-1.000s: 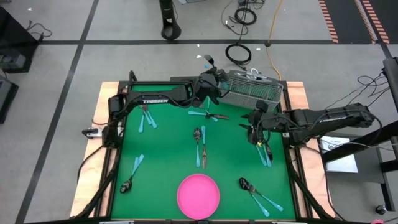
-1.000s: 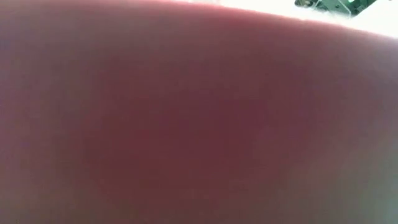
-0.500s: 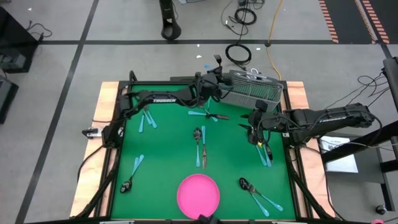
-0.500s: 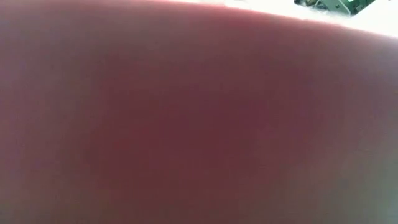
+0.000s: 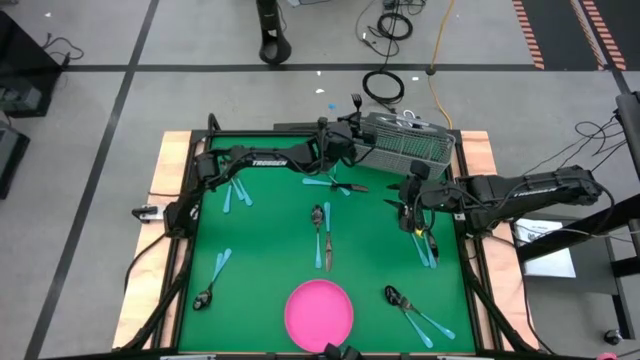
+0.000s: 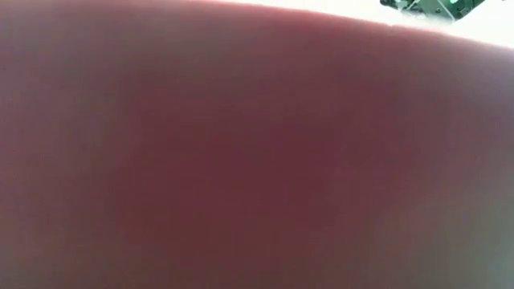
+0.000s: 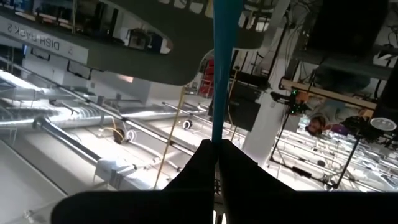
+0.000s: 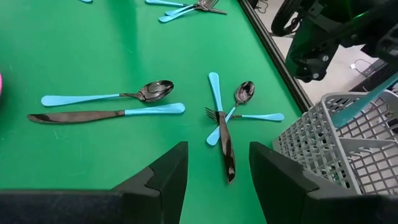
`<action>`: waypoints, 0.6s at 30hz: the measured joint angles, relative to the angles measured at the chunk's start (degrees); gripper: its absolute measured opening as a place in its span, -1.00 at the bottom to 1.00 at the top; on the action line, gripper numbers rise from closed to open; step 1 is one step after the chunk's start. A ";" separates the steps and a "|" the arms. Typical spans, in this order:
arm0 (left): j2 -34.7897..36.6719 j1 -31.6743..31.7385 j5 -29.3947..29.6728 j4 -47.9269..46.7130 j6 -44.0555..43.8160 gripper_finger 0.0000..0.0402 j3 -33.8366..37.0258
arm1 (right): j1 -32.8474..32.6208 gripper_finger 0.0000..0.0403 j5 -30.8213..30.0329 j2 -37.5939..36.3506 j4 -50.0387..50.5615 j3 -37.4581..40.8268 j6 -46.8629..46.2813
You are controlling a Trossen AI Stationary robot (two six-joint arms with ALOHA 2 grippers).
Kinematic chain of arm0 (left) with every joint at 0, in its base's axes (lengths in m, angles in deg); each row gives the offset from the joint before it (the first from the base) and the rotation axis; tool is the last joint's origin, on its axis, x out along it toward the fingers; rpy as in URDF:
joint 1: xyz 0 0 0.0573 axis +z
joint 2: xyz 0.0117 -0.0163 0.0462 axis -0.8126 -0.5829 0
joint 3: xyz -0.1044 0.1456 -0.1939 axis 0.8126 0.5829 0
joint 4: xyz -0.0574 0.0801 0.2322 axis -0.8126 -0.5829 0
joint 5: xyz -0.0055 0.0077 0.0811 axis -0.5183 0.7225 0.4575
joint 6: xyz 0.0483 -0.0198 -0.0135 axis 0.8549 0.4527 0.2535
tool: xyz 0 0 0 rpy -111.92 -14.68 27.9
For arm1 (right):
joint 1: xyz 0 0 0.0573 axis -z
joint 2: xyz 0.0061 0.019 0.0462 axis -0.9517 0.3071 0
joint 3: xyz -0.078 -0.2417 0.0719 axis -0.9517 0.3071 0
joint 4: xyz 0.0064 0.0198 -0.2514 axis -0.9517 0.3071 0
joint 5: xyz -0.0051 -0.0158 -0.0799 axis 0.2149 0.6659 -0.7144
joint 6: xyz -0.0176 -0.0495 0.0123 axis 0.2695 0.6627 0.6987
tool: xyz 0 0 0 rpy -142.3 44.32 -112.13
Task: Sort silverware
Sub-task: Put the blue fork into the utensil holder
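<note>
Silverware, dark-headed with thin light-blue handles, lies scattered over the green tabletop (image 5: 270,250) in small groups. Three pieces sit at 10 o'clock (image 5: 236,191). One crossed set (image 5: 335,184) lies at 12 o'clock, just in front of the wire basket (image 5: 405,143), which stands at 1 o'clock. A knife and spoon (image 5: 322,232) occupy the centre, a pair lies at 8 o'clock, and another pair (image 5: 413,311) at 5 o'clock, beside the pink plate (image 5: 319,313) at 6 o'clock.

The left fingers (image 5: 350,135) are clenched on one fork (image 5: 355,103), held by its blue handle (image 7: 220,68) at the basket's near-left corner, head pointing away from the tabletop. The right fingers (image 8: 213,165) stand released, hovering over bare green near the 3 o'clock cluster (image 5: 424,243). The low view is blocked by the plate.

By judgement, each piece is light, rigid and smooth, likely to pivot or slip if pinched near one end. The flat handle offers the best hold, taken near the balance point close to the neck. Pieces lying flat leave little clearance, and crossed ones may drag a neighbour, so the uppermost is the safer first choice.
</note>
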 joint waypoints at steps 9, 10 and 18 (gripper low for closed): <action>0.00 -0.95 -0.45 -0.19 -2.30 -0.76 0.00 | 0.00 -0.21 0.00 0.00 -1.15 0.00 0.43; 0.00 -0.98 -0.51 -0.15 -3.19 -0.72 0.00 | 0.00 -0.21 0.00 0.00 -1.26 0.00 0.45; 0.02 -1.32 -0.51 -0.06 -3.66 -0.59 0.00 | 0.00 -0.21 0.00 0.00 -1.29 0.00 0.88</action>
